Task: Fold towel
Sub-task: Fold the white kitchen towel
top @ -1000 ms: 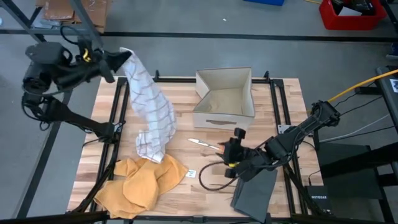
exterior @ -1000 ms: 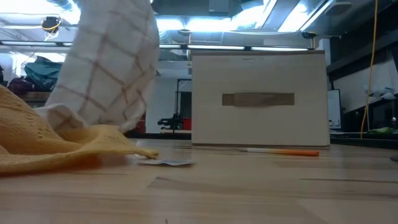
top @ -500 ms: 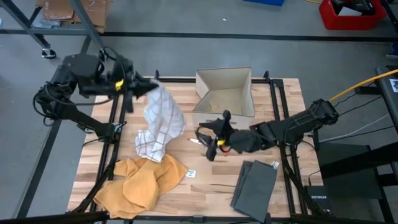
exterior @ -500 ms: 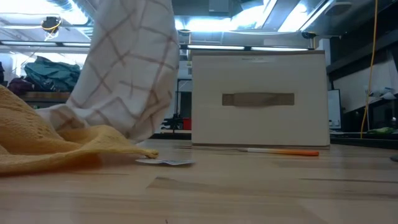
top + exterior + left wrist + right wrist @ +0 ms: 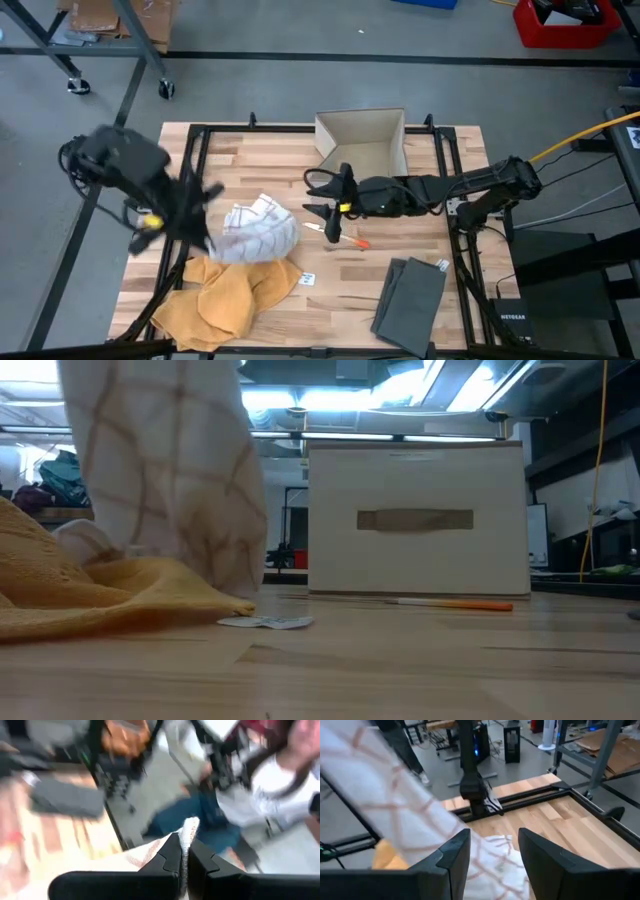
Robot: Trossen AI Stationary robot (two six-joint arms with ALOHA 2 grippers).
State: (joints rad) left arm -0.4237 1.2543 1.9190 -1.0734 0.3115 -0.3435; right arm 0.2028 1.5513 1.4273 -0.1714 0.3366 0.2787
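Pinching an edge of the checked towel (image 5: 258, 230), the left gripper (image 5: 205, 215) hovered high at nine o'clock above the table (image 5: 420, 285); the towel bunched below it, over a yellow cloth (image 5: 225, 295). Right gripper (image 5: 322, 200) hovered wide at centre, empty, near an orange-tipped pen (image 5: 340, 235), a box (image 5: 362, 150) at twelve, grey cloth (image 5: 408, 295) at five. Legible writing: NETGEAR, on a black box at lower right.
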